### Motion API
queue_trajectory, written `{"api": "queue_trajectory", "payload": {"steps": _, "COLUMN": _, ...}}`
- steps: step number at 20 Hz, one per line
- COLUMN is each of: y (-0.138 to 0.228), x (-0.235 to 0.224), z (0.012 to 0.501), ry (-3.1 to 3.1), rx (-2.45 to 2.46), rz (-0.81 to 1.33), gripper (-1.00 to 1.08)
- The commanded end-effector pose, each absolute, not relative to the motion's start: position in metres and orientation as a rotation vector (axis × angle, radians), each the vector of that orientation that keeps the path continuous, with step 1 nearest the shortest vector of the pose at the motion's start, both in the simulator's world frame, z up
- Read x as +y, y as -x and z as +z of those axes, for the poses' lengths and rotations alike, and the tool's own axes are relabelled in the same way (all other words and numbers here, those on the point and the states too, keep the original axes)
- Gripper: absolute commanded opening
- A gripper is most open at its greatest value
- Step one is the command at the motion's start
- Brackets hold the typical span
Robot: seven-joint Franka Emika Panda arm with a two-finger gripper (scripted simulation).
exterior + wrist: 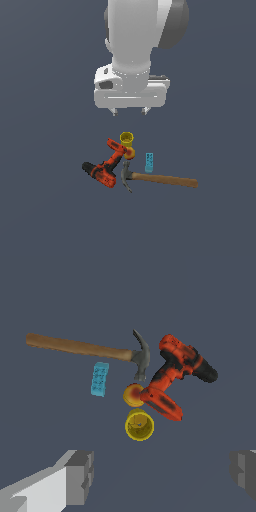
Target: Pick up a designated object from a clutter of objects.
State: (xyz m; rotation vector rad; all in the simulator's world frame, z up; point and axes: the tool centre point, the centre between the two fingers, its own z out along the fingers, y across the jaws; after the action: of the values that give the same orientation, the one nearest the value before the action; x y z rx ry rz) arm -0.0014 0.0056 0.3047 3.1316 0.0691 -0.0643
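Note:
The designated object, a small cyan brick point(149, 162) point(99, 379) with studs up, lies flat just beside the hammer's wooden handle. Around it sits the clutter of objects: a claw hammer point(155, 178) point(85, 349), a red-orange and black drill point(106, 168) point(175, 376) and a yellow cup point(126, 138) point(139, 425). My gripper point(130, 111) point(162, 476) hangs well above the pile, roughly over the cup, open and empty. Its two grey fingertips point(80, 476) show far apart in the wrist view.
A small orange-yellow round thing point(133, 395) lies between the cup and the drill's base. The hammer's steel head point(126, 176) lies close to the drill. All the objects rest on a plain dark grey floor point(210, 220).

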Motion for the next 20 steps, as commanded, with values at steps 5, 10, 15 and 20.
{"api": "queue_trajectory", "payload": {"steps": 5, "y": 0.002, "x": 0.013, "z": 0.304, "ry": -3.124, "rx": 0.108, "rz": -0.071, "gripper": 1.0}}
{"api": "queue_trajectory", "payload": {"steps": 10, "y": 0.004, "x": 0.029, "z": 0.302, "ry": -3.105, "rx": 0.198, "rz": -0.085, "gripper": 1.0}}
{"api": "queue_trajectory", "payload": {"steps": 15, "y": 0.004, "x": 0.028, "z": 0.302, "ry": -3.106, "rx": 0.195, "rz": -0.085, "gripper": 1.0}}
{"api": "queue_trajectory", "payload": {"steps": 20, "y": -0.001, "x": 0.032, "z": 0.292, "ry": -3.107, "rx": 0.181, "rz": -0.081, "gripper": 1.0}}
